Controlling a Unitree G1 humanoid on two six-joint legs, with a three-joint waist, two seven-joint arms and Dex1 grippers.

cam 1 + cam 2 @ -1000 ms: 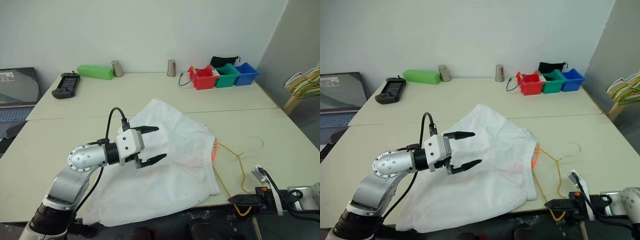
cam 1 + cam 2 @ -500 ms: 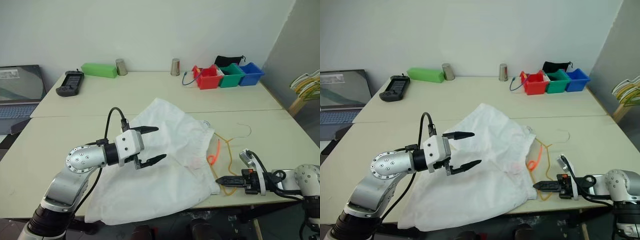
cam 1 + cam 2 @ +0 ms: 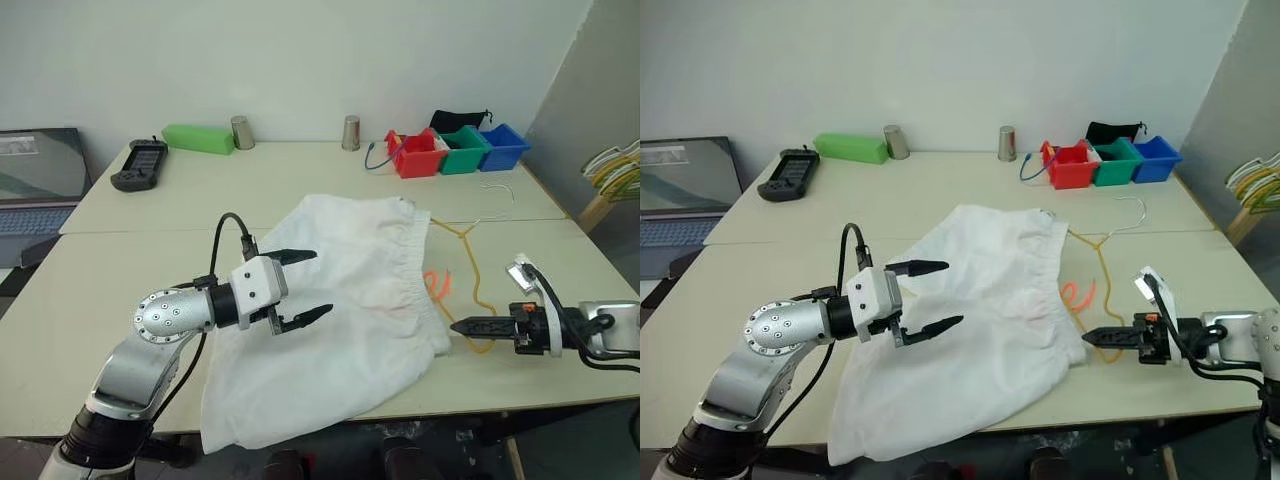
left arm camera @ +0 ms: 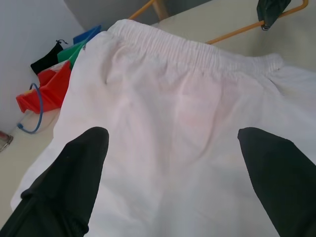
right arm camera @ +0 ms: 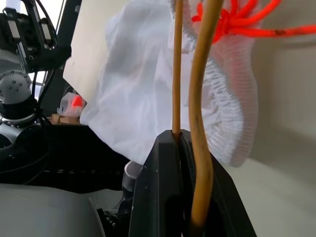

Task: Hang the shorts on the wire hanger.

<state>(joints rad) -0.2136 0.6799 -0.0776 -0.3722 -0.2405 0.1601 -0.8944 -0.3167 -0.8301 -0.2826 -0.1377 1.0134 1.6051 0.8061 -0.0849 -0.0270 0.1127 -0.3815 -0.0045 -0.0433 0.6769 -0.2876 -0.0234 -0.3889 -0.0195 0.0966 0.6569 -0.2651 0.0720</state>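
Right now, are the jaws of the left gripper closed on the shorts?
No, the left gripper hangs with its jaws wide apart above the shorts, holding no fabric.

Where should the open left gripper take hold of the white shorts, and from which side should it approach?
Judging by the pose, the left gripper should pinch the gathered waistband from the side. That edge is thick and lies flat beside the wire hanger; the rest of the shorts is thin, loose fabric.

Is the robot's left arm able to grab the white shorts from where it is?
Probably yes. The left gripper hovers over the shorts with its jaws wide open, and nothing lies between them. The thin fabric spreads flat on the table, so it may have to pinch a fold.
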